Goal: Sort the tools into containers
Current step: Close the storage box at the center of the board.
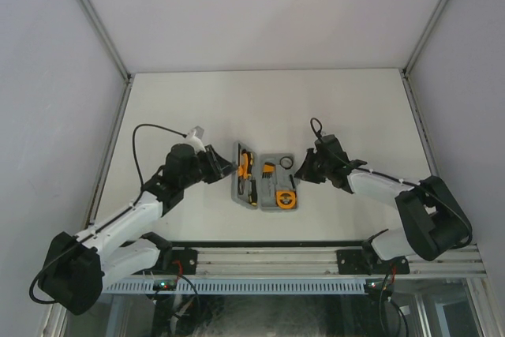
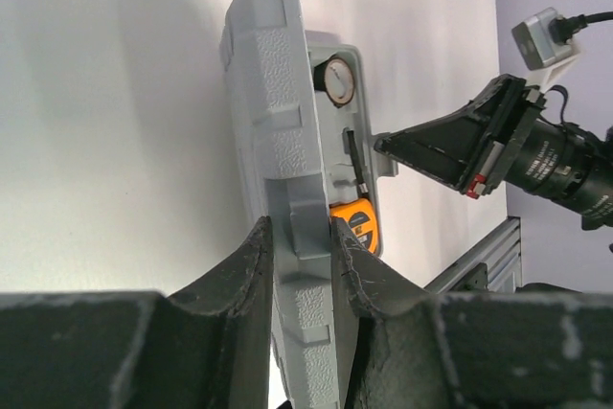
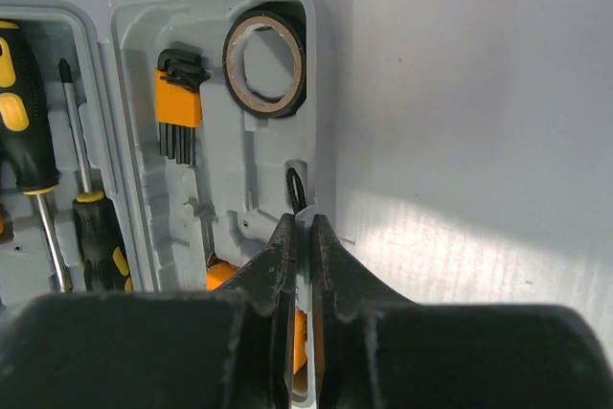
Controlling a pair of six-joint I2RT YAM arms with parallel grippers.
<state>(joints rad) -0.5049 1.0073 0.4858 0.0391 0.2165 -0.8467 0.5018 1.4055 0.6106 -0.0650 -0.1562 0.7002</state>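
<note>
Table (image 1: 197,108): grey case (image 2: 273,102) sits mid-table, open, between both arms. Its left half is tilted up off the table and its right half lies flat. Left gripper (image 2: 299,237) is clamped on the outer rim of the raised half, one finger on each face. Right gripper (image 3: 305,227) is clamped on the outer rim of the flat half. Screwdrivers (image 3: 24,131) sit in the raised half. The flat half holds the tape measure (image 2: 354,222) at the near end, the hex keys (image 3: 179,107) mid-tray and the ring (image 3: 265,64) in the far corner.
</note>
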